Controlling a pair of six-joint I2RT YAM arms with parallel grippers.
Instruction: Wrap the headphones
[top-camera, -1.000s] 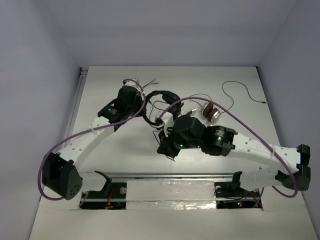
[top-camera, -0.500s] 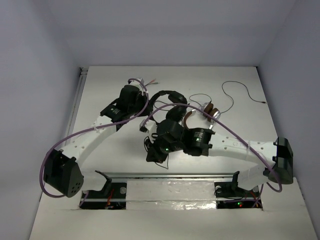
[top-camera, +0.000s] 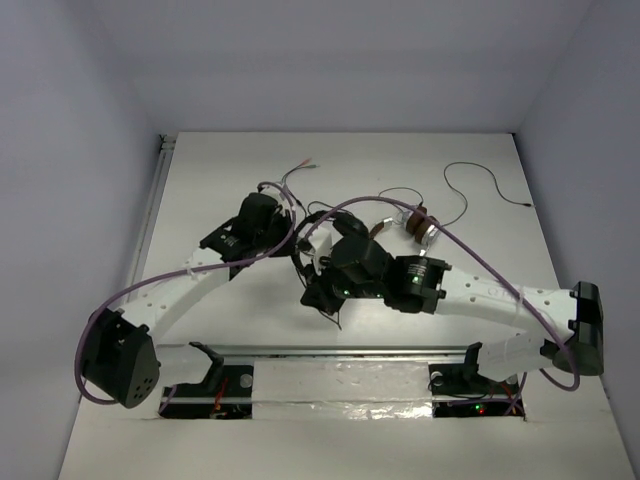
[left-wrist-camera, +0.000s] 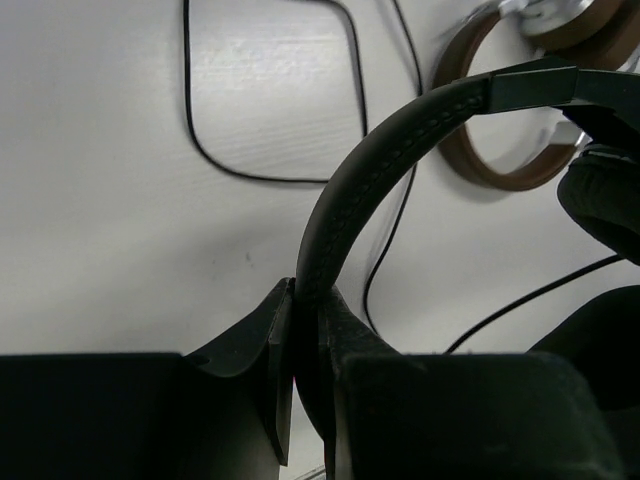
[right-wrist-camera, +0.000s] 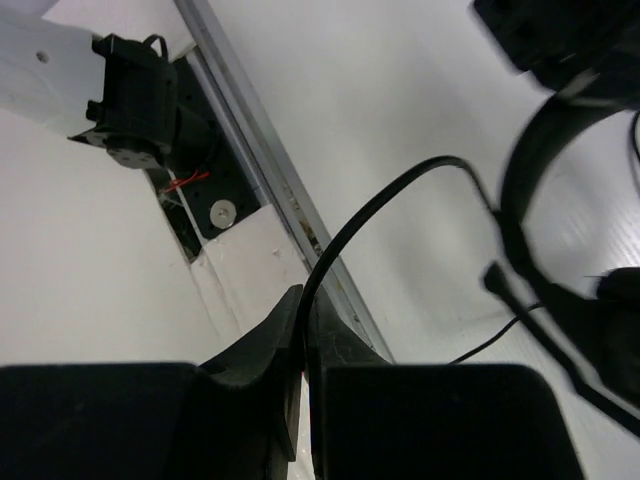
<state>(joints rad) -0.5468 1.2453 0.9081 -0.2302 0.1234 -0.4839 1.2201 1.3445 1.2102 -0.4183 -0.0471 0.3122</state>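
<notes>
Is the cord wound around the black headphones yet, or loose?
Loose. One stretch of cord arcs from the shut right gripper to the headphones; no turns show around them.

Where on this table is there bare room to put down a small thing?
The table is bare at its far left corner, between its left edge and the left arm. So is the right side, between the thin looped cable and the right arm. The middle is crowded: black headphones, brown-banded headphones, both arms' ends.
</notes>
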